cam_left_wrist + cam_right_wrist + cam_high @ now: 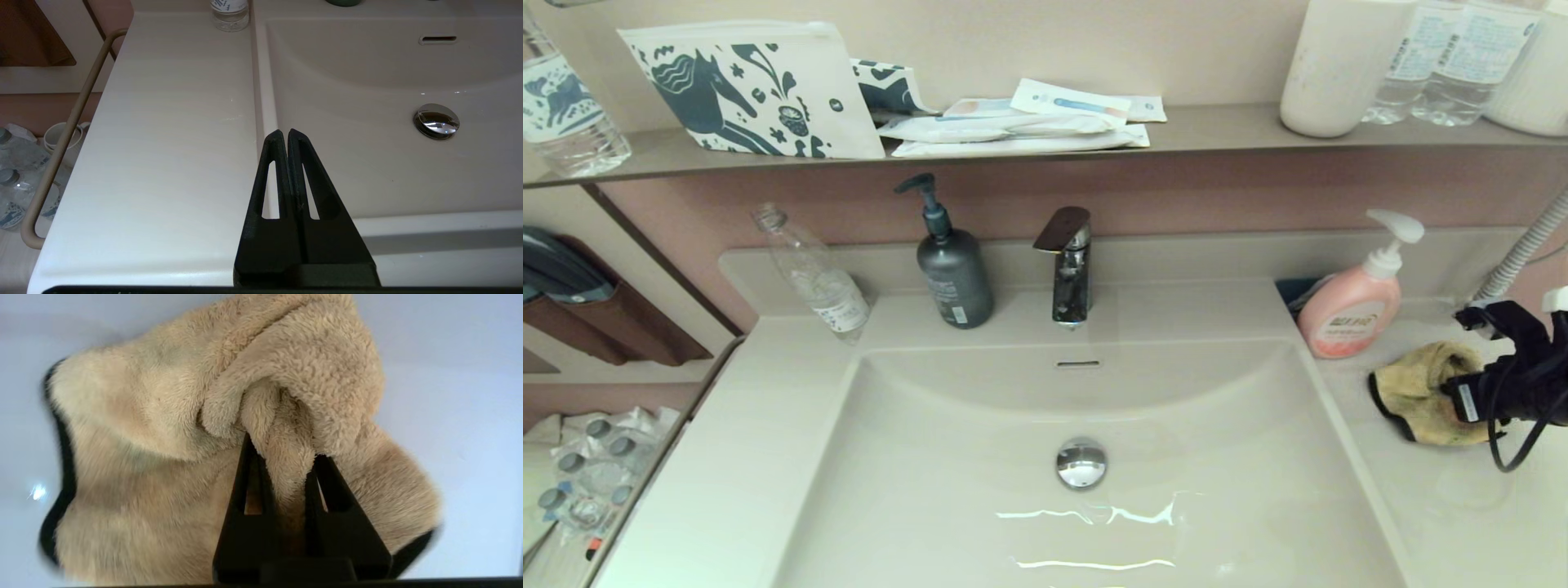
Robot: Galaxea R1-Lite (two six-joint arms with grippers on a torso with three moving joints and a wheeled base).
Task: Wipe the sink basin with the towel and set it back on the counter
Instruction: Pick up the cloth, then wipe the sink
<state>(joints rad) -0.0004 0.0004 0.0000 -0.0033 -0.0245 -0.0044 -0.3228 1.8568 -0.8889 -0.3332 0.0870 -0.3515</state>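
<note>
The mustard-yellow towel with black trim lies bunched on the counter to the right of the sink basin. My right gripper is shut on a fold of the towel; in the head view the right gripper sits at the towel's right side. The basin has a chrome drain plug and an overflow slot. My left gripper is shut and empty, held over the basin's left rim; it is out of the head view.
A chrome tap and grey pump bottle stand behind the basin. A clear bottle leans at the back left. A pink soap dispenser stands just behind the towel. A rail runs along the counter's left edge.
</note>
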